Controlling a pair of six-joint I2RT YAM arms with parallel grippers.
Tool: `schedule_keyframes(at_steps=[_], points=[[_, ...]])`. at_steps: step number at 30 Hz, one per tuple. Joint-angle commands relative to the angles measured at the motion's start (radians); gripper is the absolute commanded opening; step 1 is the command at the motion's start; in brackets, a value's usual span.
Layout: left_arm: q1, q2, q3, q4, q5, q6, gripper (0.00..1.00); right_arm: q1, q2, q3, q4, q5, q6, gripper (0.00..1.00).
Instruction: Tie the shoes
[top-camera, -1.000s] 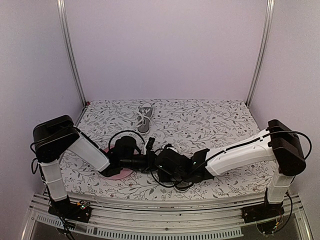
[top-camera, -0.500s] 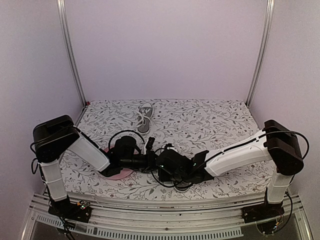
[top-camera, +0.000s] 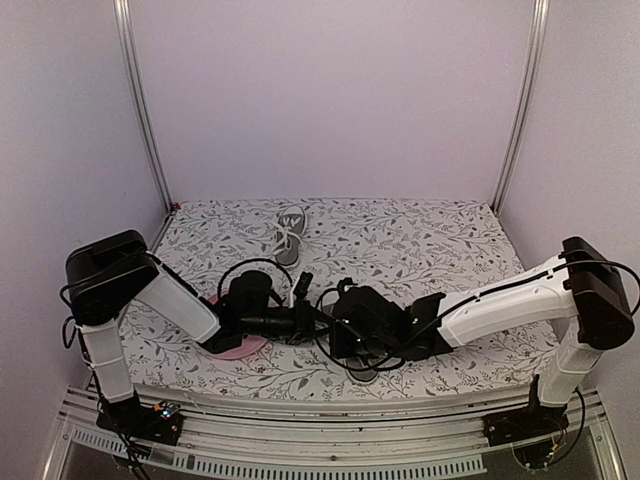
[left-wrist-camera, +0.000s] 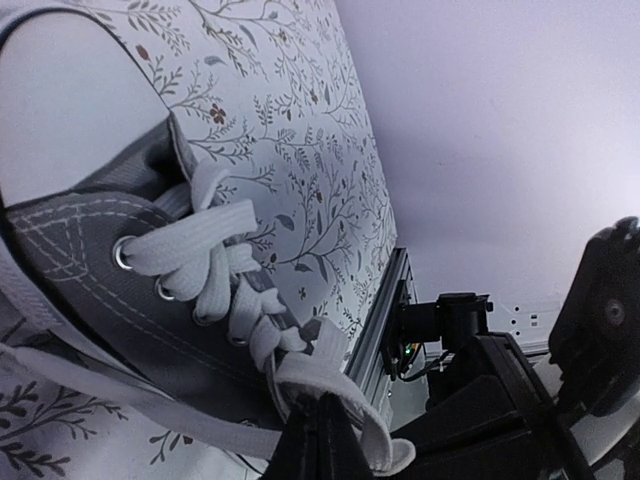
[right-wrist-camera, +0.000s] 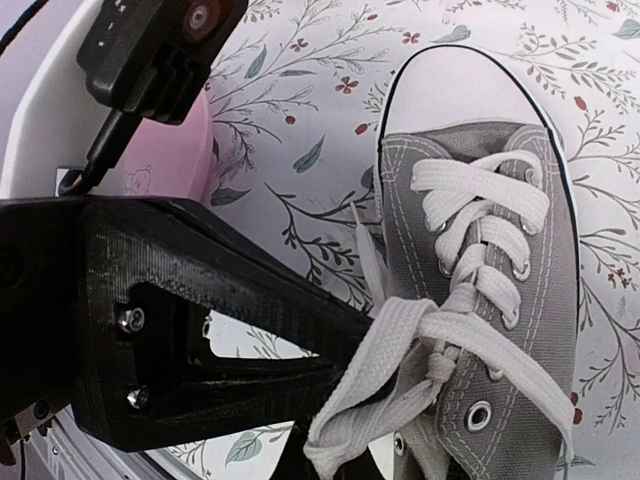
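Observation:
One grey shoe (left-wrist-camera: 90, 260) with white laces lies between my two grippers; in the right wrist view the same shoe (right-wrist-camera: 500, 300) shows its white toe cap. From above it is mostly hidden under the arms. My left gripper (left-wrist-camera: 322, 425) is shut on a white lace loop (left-wrist-camera: 345, 385) by the shoe's top eyelets. At the bottom edge of its own view, my right gripper (right-wrist-camera: 320, 460) is shut on the other lace loop (right-wrist-camera: 385, 380). The left gripper (top-camera: 308, 318) and right gripper (top-camera: 328, 322) meet tip to tip. The second shoe (top-camera: 290, 233) lies at the back, laces loose.
A round pink plate (top-camera: 235, 345) lies under the left arm's wrist. The left gripper's black body (right-wrist-camera: 200, 330) fills the left of the right wrist view. The floral table cover (top-camera: 430, 240) ends at a metal rail (top-camera: 330, 455) along the near edge.
The right gripper has shut on the lace loop, and the right arm has drawn back to the right. The left arm holds its place.

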Motion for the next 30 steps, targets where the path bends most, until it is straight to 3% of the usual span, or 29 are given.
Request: schedule_keyframes(at_steps=[1,10,30], points=[[-0.006,-0.012,-0.011,-0.035,-0.036,0.012,0.00,-0.015,-0.060,0.003,-0.043,-0.042,-0.055,0.02],[-0.005,-0.057,-0.027,-0.125,-0.099,0.056,0.00,-0.083,-0.101,0.010,-0.108,-0.142,-0.160,0.02],[0.010,-0.046,-0.072,-0.101,-0.111,0.064,0.00,-0.205,-0.105,-0.017,-0.159,-0.499,-0.304,0.03]])
